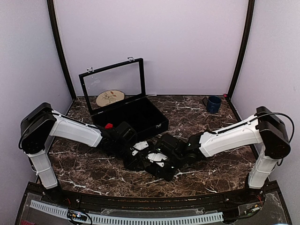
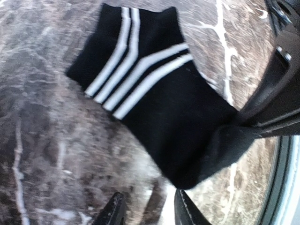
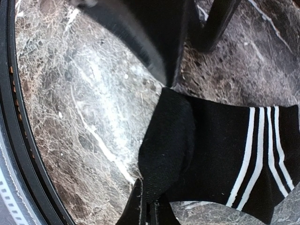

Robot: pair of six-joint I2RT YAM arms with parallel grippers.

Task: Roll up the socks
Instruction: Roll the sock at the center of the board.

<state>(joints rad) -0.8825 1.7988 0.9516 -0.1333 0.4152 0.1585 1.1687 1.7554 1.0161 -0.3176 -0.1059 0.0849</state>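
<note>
Black striped sock (image 2: 159,108) lies flat on the counter (image 2: 42,154), stretching away from our right jaws, which are pinched tight on a bunched fold of its plain end. Our left jaws stand parted and empty, with the sock just beyond their tips.

No legible text, labels or numbers visible

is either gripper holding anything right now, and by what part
The right gripper pinches the black sock by a bunched fold at its plain end, away from the white stripes. The left gripper is open and holds nothing.
</note>
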